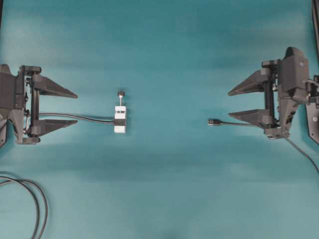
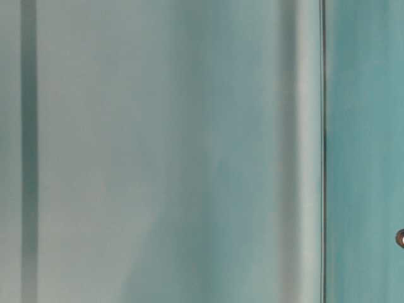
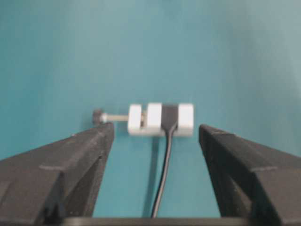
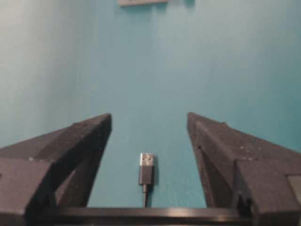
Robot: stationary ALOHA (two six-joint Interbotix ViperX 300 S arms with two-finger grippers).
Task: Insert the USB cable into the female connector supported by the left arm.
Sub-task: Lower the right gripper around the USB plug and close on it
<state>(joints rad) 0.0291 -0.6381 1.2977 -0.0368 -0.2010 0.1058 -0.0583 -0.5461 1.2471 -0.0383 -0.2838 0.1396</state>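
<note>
Both grippers are seen spread wide, grasping nothing. Ahead of the left gripper [image 1: 75, 107], the white, black-banded female connector [image 1: 119, 119] lies on the teal table [image 1: 169, 189]. Well right of it, the silver-tipped USB cable [image 1: 215, 122] rests by the right gripper [image 1: 232, 103].

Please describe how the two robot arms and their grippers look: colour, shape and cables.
Both are matte black. The left gripper and right gripper each have two pointed, triangular fingers on a boxy wrist frame. A thin dark cable trails from the right arm.

Plain teal tabletop [image 1: 164, 45], evenly lit
</note>
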